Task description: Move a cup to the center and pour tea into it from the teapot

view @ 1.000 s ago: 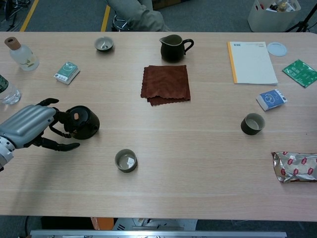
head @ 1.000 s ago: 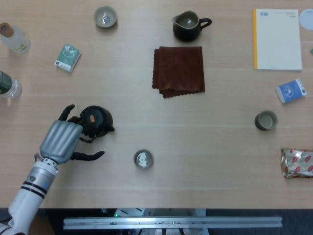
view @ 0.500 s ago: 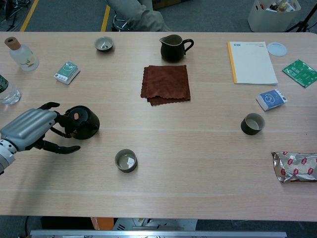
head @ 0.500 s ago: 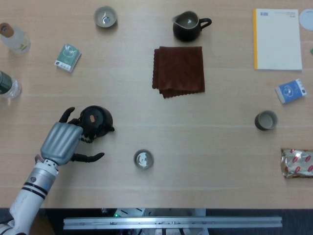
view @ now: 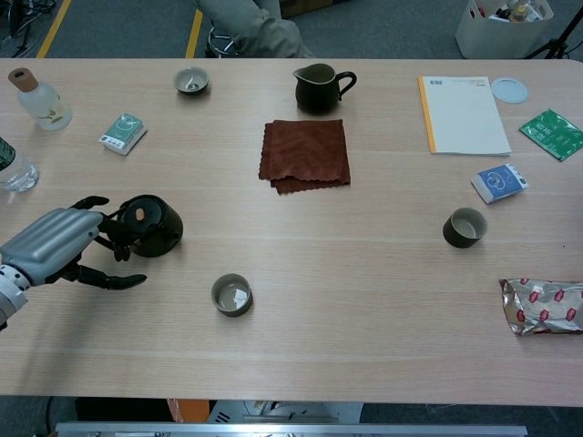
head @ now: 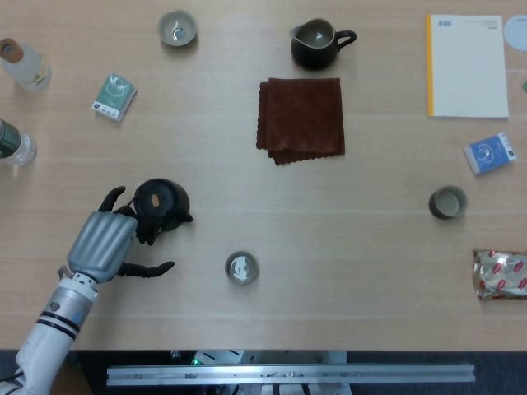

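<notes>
Resting just left of the teapot (head: 161,202), the left hand (head: 103,241) curls its fingers toward the pot's handle side; whether it grips cannot be told from the head view. A cup (head: 241,267) sits lower right of the teapot. From the chest view, fingertips (view: 117,238) touch the teapot (view: 150,225), thumb splayed on the tabletop (view: 364,273).

left hand (head: 105,242) with a ribbed silver-grey metal back and slim black fingers (head: 156,267) – white forearm (head: 45,337) behind, ringed by dark bands at a paler wrist cuff. same silver shell and black fingers seen at the left edge in the chest view.
</notes>
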`<state>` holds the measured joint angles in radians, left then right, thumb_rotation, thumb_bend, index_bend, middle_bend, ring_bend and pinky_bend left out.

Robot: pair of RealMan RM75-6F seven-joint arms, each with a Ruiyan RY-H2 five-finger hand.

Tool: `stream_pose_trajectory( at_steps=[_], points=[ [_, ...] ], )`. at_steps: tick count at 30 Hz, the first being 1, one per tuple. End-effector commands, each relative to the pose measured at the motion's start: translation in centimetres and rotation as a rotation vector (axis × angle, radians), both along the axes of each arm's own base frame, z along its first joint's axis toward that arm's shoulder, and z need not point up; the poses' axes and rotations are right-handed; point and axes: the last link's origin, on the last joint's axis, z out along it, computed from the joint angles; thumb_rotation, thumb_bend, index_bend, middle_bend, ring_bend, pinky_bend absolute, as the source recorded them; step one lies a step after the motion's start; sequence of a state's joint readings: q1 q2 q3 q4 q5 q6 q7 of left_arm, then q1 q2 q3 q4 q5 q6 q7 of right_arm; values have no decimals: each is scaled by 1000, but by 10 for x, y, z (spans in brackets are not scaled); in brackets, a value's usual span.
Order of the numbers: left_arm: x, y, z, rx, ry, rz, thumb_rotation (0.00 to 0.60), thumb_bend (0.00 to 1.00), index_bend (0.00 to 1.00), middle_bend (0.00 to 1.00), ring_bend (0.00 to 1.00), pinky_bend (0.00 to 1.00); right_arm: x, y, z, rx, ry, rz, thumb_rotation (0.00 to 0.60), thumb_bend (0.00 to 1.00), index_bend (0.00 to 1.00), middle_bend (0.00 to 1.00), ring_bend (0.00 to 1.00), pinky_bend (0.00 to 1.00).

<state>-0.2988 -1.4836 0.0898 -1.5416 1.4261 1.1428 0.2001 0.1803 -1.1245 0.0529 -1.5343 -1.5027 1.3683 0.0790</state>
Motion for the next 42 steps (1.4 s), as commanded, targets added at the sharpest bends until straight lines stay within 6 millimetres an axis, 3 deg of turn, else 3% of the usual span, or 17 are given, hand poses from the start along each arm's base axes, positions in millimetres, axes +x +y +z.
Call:
stream_pose_trajectory(
  at_steps=[1,9,17,21,28,30,32,39,42],
  points=[
    [-1,0,-2,3,-8,-4,322,114,601,606,425,72,0,0,1,-3,-1,0,600,100,339,402,273,303],
    [4,4,-7,38,-54,-49,371,114,708,739,529,72,-3,-1,2,-13,-1,-9,600,101,339,402,273,303],
    [9,12,-8,48,-75,-72,379,114,793,850,622,72,-6,-1,4,-20,-4,-18,600,100,339,402,273,303],
    [13,18,-6,45,-93,-64,334,114,819,882,652,72,-7,-1,4,-23,-5,-21,600,101,339,402,273,303],
    [16,26,-3,67,-114,-32,144,114,875,944,709,72,-9,-2,3,-26,-7,-28,600,100,339,402,273,303],
    [16,29,-3,75,-120,-14,144,114,893,962,727,73,-10,-2,3,-25,-5,-30,600,100,339,402,273,303],
    [16,31,-3,83,-132,5,164,113,912,980,745,72,-10,-2,3,-25,-6,-29,600,100,339,402,273,303],
    [18,35,-2,117,-172,69,480,113,965,1000,801,72,-10,-1,4,-28,-8,-30,600,100,339,402,273,303],
    [20,36,0,138,-196,91,506,114,975,1000,816,72,-10,-1,4,-29,-9,-29,600,101,339,402,273,303]
  ],
)
